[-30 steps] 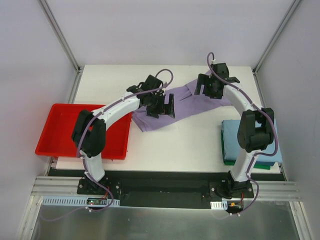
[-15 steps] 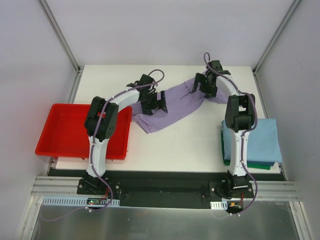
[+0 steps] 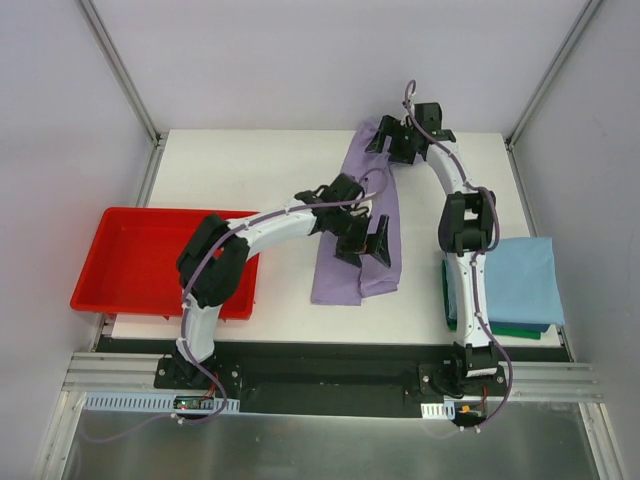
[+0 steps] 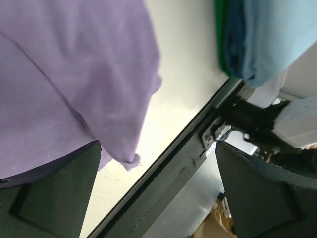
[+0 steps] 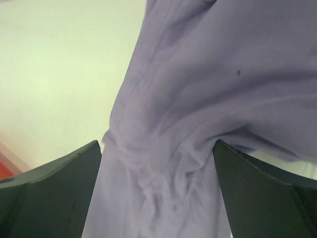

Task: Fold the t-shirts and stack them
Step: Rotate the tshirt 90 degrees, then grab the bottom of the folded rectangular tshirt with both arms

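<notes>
A white table (image 3: 250,170) fills the middle of a plain booth. The far wall (image 3: 330,60), the left wall (image 3: 60,130) and the right wall (image 3: 605,150) are pale grey-white panels. A slanting aluminium left post (image 3: 120,70) and right post (image 3: 552,70) mark the far corners. Along the table's near edge runs a black plate (image 3: 330,378) on a silver rail (image 3: 110,378). Nearer still lies a brushed metal sheet (image 3: 320,445). The light is soft and even, with only faint shadows

Soft matt lavender cloth shirt (image 3: 338,278), smooth red plastic tray (image 3: 125,260), smooth matt white table (image 3: 230,170)
</notes>
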Robot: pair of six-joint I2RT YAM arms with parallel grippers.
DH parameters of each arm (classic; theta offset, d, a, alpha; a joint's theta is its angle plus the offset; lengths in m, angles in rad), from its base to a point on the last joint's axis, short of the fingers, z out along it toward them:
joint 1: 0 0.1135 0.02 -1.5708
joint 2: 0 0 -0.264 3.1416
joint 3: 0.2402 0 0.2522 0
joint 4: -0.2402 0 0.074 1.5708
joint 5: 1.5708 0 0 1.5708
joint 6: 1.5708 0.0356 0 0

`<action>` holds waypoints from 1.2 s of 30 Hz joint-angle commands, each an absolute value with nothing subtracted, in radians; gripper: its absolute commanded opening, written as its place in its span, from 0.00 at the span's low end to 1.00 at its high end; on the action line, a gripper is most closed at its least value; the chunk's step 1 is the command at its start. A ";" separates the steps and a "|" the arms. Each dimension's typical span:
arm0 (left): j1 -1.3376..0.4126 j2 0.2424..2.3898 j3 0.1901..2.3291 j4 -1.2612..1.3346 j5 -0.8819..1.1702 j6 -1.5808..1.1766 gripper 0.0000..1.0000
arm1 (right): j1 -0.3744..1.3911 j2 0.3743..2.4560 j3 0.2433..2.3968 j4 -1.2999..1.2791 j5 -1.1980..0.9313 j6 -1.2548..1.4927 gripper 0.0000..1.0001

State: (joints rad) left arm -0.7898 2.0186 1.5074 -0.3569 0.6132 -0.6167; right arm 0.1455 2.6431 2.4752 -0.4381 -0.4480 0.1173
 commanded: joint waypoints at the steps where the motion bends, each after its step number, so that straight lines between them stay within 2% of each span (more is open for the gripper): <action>1: -0.747 1.870 1.568 -0.339 0.591 -0.571 0.99 | 0.161 2.306 2.366 -0.484 -0.415 -0.026 0.96; 5: -0.709 1.825 1.511 -0.337 0.536 -0.554 0.99 | 0.163 2.035 2.027 -0.642 -0.194 -0.083 0.96; 7: -0.683 1.839 1.506 -0.331 0.531 -0.539 0.99 | 0.167 1.877 1.805 -0.673 -0.167 -0.063 0.96; 11: -0.615 1.916 1.546 -0.270 0.613 -0.529 0.99 | 0.263 1.495 1.285 -0.585 -0.126 -0.058 0.96; 14: -0.588 1.974 1.601 -0.259 0.647 -0.526 0.99 | 0.371 1.259 0.984 -0.554 -0.084 -0.002 0.96; 18: -0.591 2.038 1.690 -0.252 0.684 -0.505 0.99 | 0.439 0.968 0.665 -0.424 -0.173 0.185 0.99; 19: -0.592 2.060 1.710 -0.249 0.693 -0.503 0.99 | 0.460 0.933 0.611 -0.388 -0.179 0.227 0.95; 23: -0.601 2.153 1.802 -0.230 0.725 -0.503 0.99 | 0.489 0.896 0.538 -0.359 -0.111 0.276 0.86; 28: -0.646 2.235 1.871 -0.224 0.744 -0.506 0.99 | 0.509 0.965 0.540 -0.306 -0.088 0.320 0.70; 30: -0.656 2.256 1.888 -0.219 0.739 -0.503 0.99 | 0.511 0.995 0.535 -0.258 -0.060 0.337 0.59; 36: -0.673 2.322 1.940 -0.210 0.750 -0.489 0.99 | 0.515 1.115 0.561 -0.239 -0.008 0.345 0.45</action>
